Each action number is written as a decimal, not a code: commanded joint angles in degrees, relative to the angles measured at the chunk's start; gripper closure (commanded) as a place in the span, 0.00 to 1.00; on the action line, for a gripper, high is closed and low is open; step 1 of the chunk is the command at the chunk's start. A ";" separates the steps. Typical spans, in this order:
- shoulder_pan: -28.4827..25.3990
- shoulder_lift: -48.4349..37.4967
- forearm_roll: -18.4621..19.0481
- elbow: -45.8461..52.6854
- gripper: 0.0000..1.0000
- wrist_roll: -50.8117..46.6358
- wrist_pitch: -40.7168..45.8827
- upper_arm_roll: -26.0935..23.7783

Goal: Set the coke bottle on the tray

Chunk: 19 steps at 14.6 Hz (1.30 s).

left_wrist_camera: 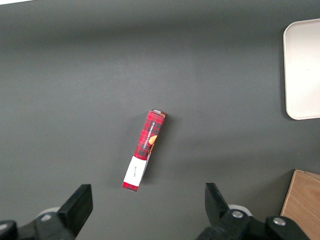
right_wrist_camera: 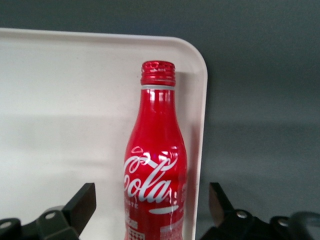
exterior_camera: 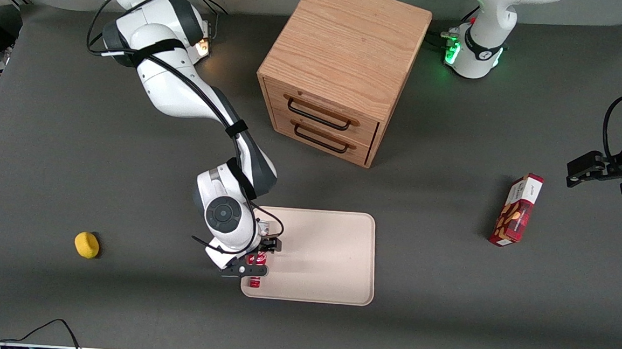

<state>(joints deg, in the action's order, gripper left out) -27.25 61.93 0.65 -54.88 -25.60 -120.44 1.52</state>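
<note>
Your gripper [exterior_camera: 257,257] hangs over the tray's [exterior_camera: 327,262] end toward the working arm, close to the corner nearest the front camera. Its fingers [right_wrist_camera: 80,205] stand wide apart, one on each side of the bottle [right_wrist_camera: 154,170], and neither touches the red body in the right wrist view. So you hold nothing at this moment.

The bottle [exterior_camera: 256,271] lies flat on the tray [right_wrist_camera: 65,110], just inside the low rim [right_wrist_camera: 199,150] and running along it. Its red cap [right_wrist_camera: 158,73] points toward the rounded corner, and the white script faces up. In the front view you see only small patches of red under the wrist, with the cap end showing nearest the camera.

The tray sits on the grey table [exterior_camera: 73,181], in front of the cabinet [exterior_camera: 339,73] and nearer the camera than it. The cabinet's two drawers are closed.

A yellow object [exterior_camera: 87,245] rests on the table toward the working arm's end, well apart from the tray. A snack box [exterior_camera: 516,210] sits toward the parked arm's end, also well apart from the tray; the left wrist view shows the same box [left_wrist_camera: 144,150] and a corner of the tray [left_wrist_camera: 302,70].
</note>
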 commanded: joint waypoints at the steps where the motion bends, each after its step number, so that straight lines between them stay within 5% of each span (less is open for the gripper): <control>1: 0.00 -2.94 -0.22 -1.00 0.00 -1.20 3.00 0.24; 10: 3.42 -41.07 -0.83 -34.40 0.00 5.01 18.19 -0.64; 19: 17.64 -73.87 -0.92 -55.69 0.00 22.85 26.38 -0.99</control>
<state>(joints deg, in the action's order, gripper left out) -13.20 -4.79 0.57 -104.73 -7.88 -94.75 1.39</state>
